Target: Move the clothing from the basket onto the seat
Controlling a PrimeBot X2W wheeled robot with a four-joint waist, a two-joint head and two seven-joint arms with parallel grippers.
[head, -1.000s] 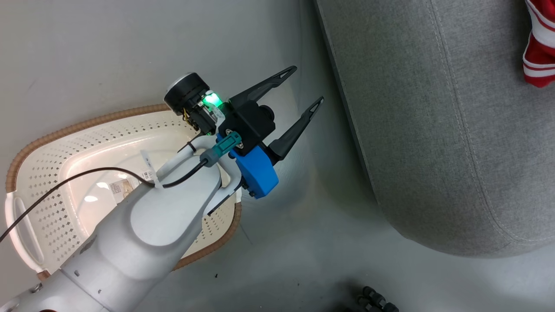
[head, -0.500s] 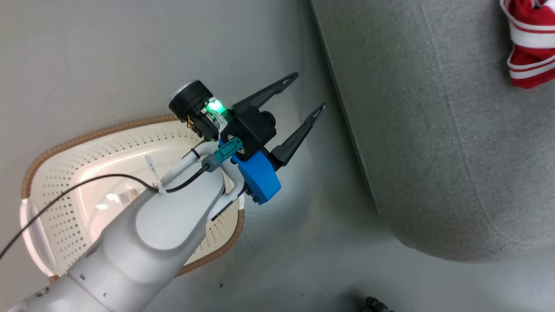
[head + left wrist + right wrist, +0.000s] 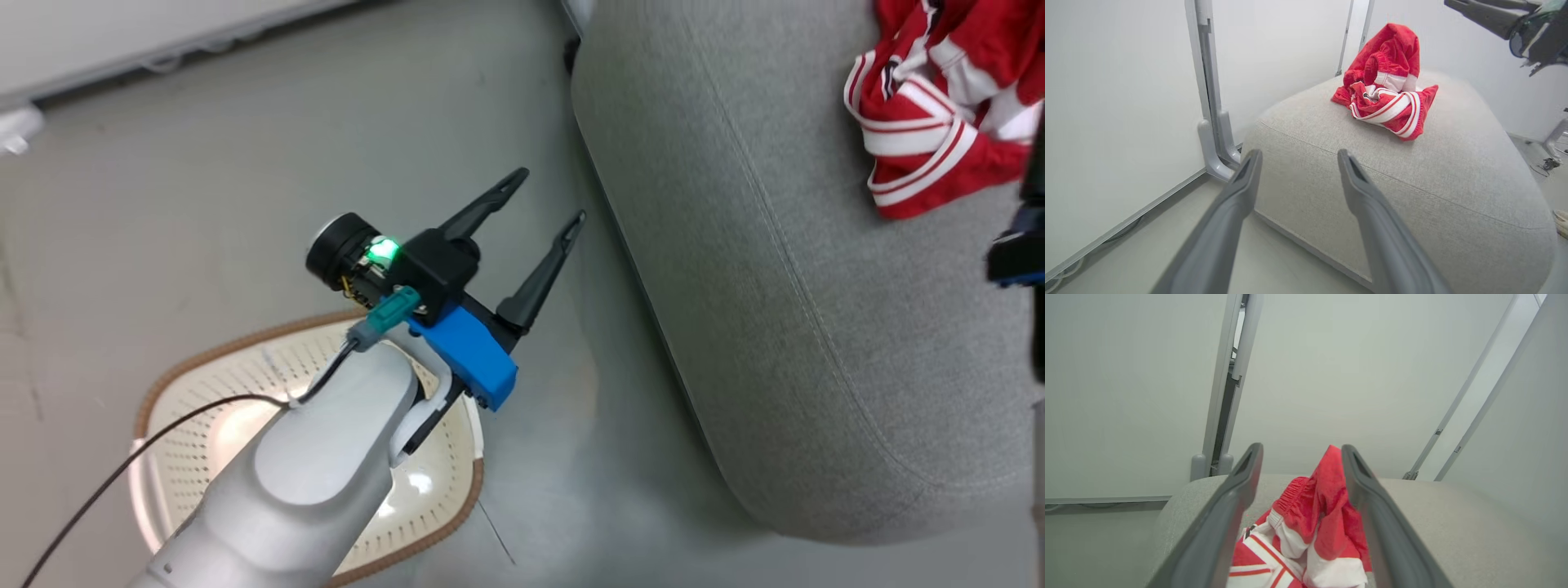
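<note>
The clothing (image 3: 931,98) lies in a red-and-white heap on top of the grey seat (image 3: 775,286), near its far right. In the left wrist view the clothing (image 3: 1388,98) rests on the seat (image 3: 1412,175), well beyond my open, empty left gripper (image 3: 1298,159). That left gripper (image 3: 549,194) hovers over the floor between the seat and the basket (image 3: 204,359), whose visible inside is bare plastic. My right gripper (image 3: 1301,452) stands open just above the clothing (image 3: 1323,506), and a red fold rises between its fingers. A dark part of the right arm (image 3: 1016,253) shows at the edge.
Grey floor (image 3: 204,204) runs between basket and seat. A white wall base (image 3: 163,41) lines the far left. White wall panels with a grey post (image 3: 1208,102) stand behind the seat. A black cable (image 3: 122,465) trails off my left forearm over the basket.
The head camera has moved: basket and seat sit lower in the picture, and more of the clothing shows. A part of the right arm has come in at the right edge. The left gripper stays open.
</note>
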